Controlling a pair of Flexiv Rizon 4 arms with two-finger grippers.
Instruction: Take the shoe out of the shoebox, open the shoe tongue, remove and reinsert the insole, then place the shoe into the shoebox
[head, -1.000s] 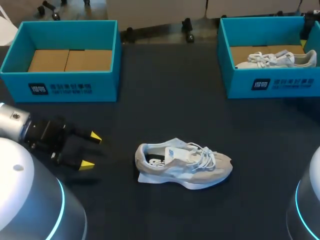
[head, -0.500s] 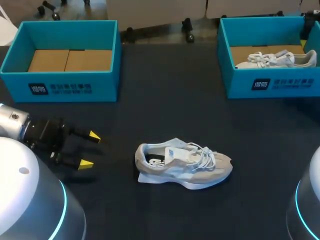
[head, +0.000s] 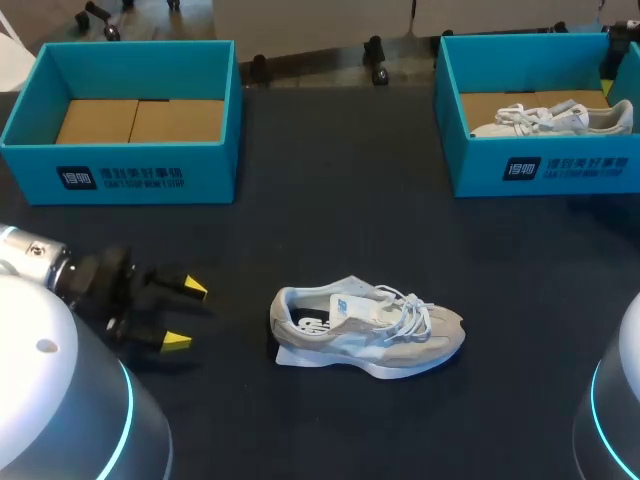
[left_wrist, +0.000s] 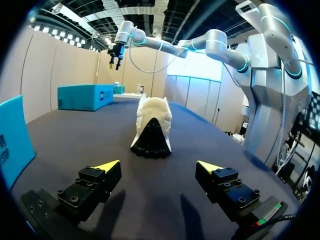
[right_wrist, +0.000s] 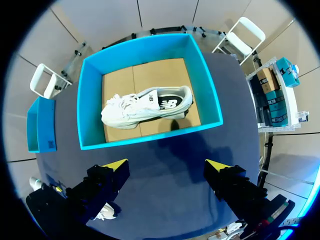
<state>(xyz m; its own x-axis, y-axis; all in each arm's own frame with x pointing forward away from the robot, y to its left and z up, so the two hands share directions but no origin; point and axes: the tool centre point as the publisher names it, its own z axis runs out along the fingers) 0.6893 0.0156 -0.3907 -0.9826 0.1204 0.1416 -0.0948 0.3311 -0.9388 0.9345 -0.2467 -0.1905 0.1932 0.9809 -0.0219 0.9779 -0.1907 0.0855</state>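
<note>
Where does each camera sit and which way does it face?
Head: above and behind, looking down on shoe, left box, right box; left gripper shows.
Left wrist: low over the table, facing the shoe's heel; its gripper open.
Right wrist: high, looking down on the boxed shoe; right gripper open.
Shared: head and left wrist both see the shoe.

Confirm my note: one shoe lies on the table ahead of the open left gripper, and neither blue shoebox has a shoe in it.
Wrong on the boxes: the right shoebox holds a white shoe, as the right wrist view shows; only the left shoebox has none. The rest stands: one shoe lies on the table ahead of the open left gripper.
</note>
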